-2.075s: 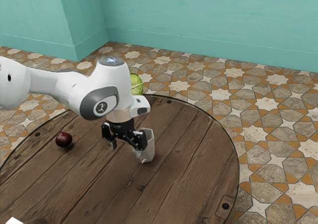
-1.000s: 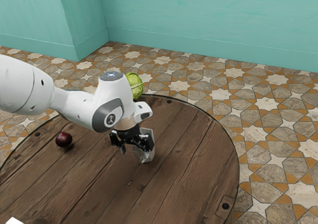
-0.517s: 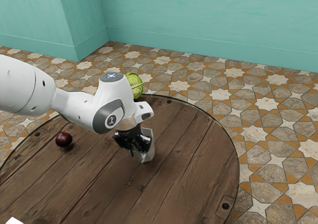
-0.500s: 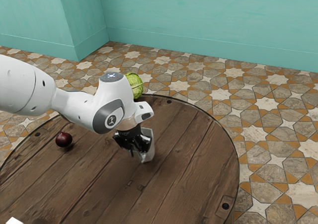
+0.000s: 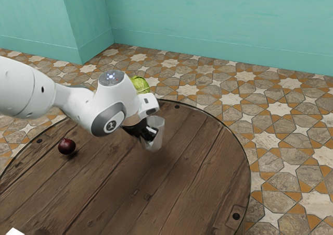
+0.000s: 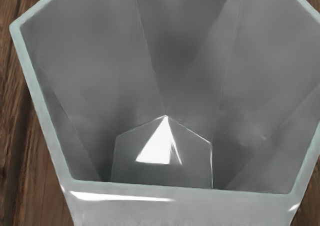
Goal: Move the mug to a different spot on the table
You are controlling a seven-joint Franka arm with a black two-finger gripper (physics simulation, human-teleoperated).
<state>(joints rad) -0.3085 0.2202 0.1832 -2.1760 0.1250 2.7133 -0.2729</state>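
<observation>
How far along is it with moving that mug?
Done: the pickup. The tool grips the mug, which looks raised off the table and tilted. In hand: carrying it over the wood. Left: setting it down on another spot and letting go.

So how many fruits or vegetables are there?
2: a dark red fruit at the exterior view's left, and a green cabbage partly behind the arm, which could hide more.

No legible txt, nos. or brands; only a tiny unreadable emblem [image 5: 110, 125] on the arm [image 5: 57, 99] joint.
</observation>
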